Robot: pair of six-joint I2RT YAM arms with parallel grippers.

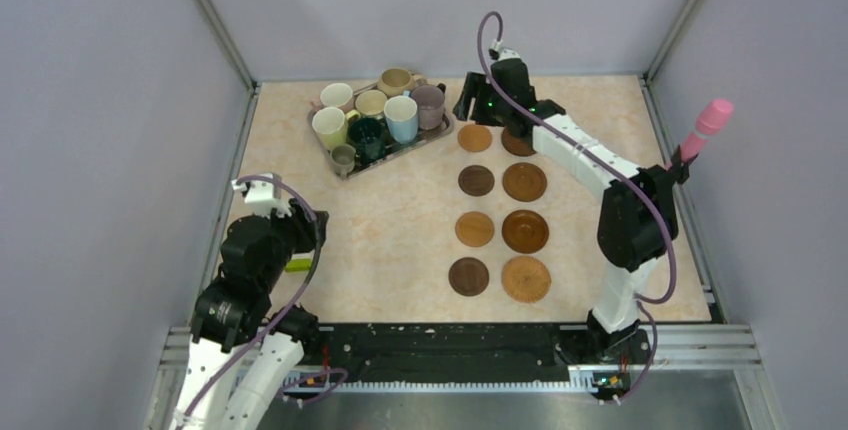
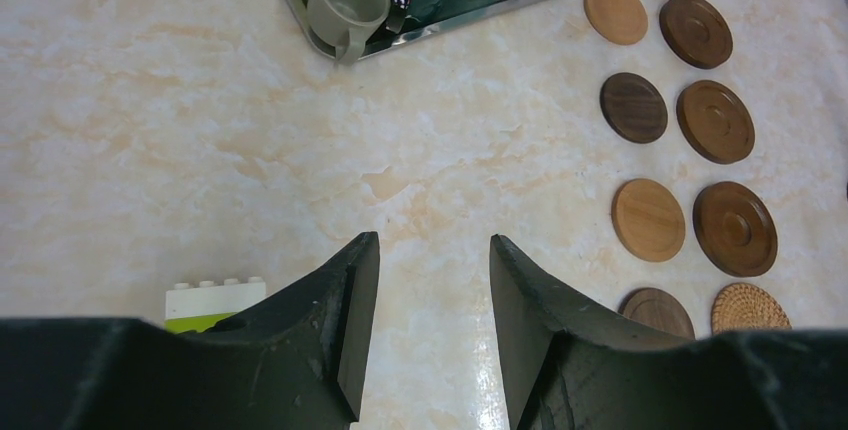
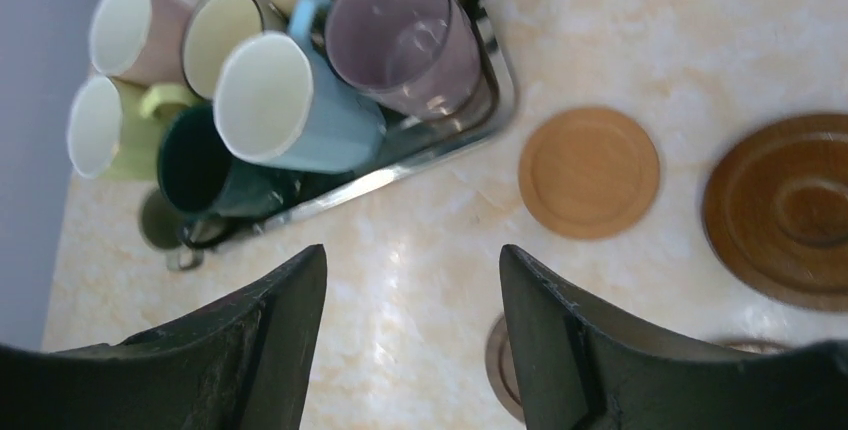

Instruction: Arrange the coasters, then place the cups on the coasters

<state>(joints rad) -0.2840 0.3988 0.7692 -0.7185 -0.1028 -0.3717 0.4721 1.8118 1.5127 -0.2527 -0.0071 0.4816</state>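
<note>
Overhead: eight thin round wooden coasters (image 1: pixel 525 231) lie in two columns of four, so arranging looks done. Eight mixed-colour ceramic mugs (image 1: pixel 401 118) all sit in the rectangular silver tray (image 1: pixel 425 142) (none placed yet).

Left wrist: left gripper (image 2: pixel 425 250) has its jaws apart and empty, with open beige marbled tabletop (image 2: pixel 200 150) ahead.

Right wrist: right gripper (image 3: pixel 412 270) is spread and empty, in the tight gap between tray edge and far coasters.

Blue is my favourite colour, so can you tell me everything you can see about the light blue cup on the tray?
The light blue cup is a tall, glossy mug that looks ceramic. It is pale blue outside and creamy white inside, with a blue handle on its side. It stands upright and looks empty on the silver tray. It is squeezed between the mauve cup and the dark teal cup, so close that they seem to touch.
</note>
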